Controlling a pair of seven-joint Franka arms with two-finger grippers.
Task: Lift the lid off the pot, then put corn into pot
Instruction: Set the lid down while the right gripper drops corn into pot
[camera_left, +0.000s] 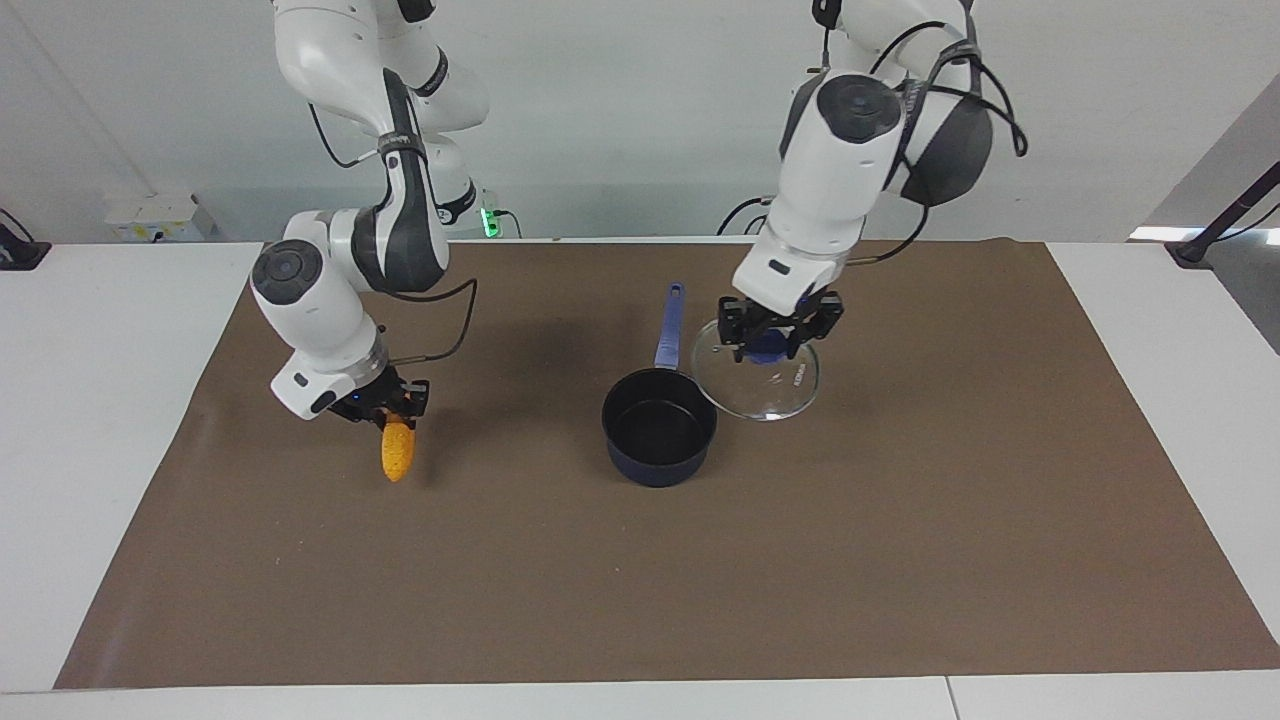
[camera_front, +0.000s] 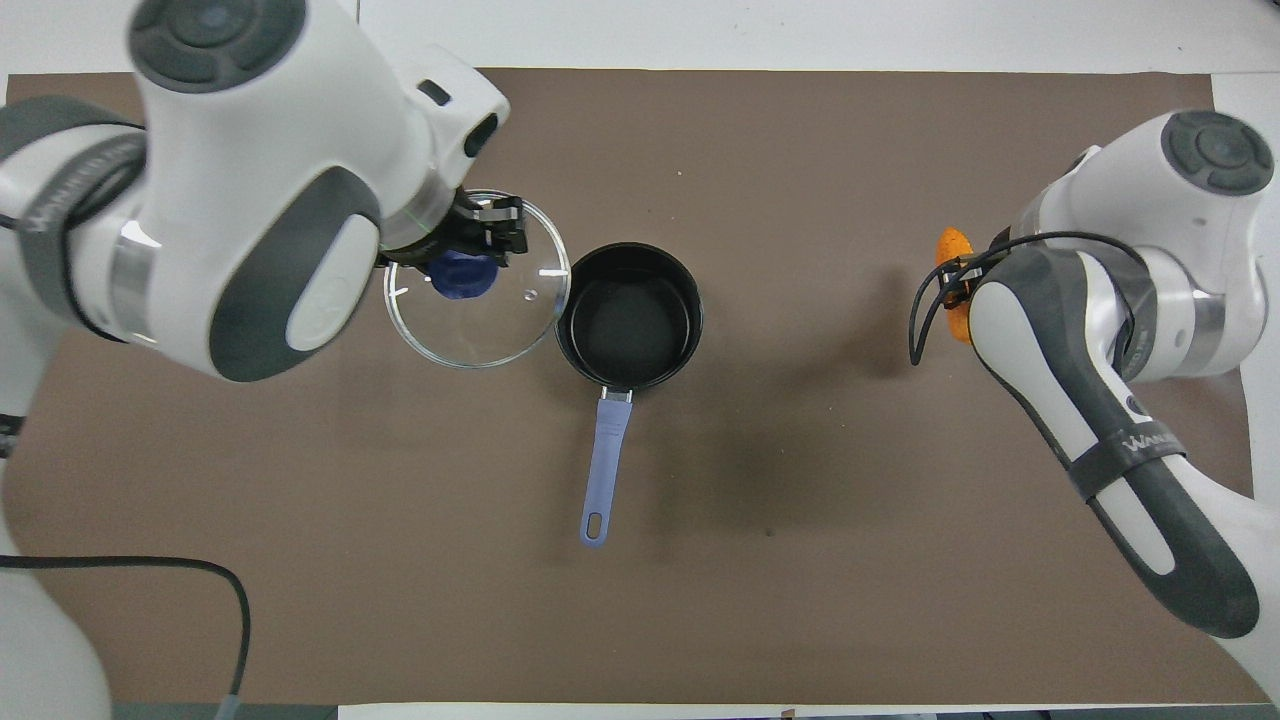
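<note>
The corn (camera_left: 398, 455) is the thing to move now: a small, bumpy, tapered cob that I judge light and fairly stiff, its knobbly skin giving the fingers good purchase, so a pinch across its middle should carry it without much squeeze. That is where the right end effector (camera_left: 392, 412) has it, fingers closed across the cob's middle, the cob held level over the brown mat toward the right arm's end of the surface (camera_left: 900, 560); whether the tip touches the mat I cannot tell from the facing view. Read on the overhead view, the corn sits at about three o'clock from the pot (camera_left: 659, 430), well apart from it. The pot stands open on the mat near its middle, black inside and with nothing in it, its long blue handle (camera_left: 669, 320) pointing to six o'clock, toward the robots. It looks stable enough to take a dropped cob, and held by its middle the cob should hardly swing, so a low release over the middle of the opening seems wise. At nine o'clock of the pot, the lid (camera_left: 765, 385) hangs tilted in the air, just beside the rim and clear of it. Glass and metal-rimmed, it is the fragile, slippery piece; the left end effector (camera_left: 780, 330) is closed on its blue knob (camera_left: 768, 347), the only sound hold.
</note>
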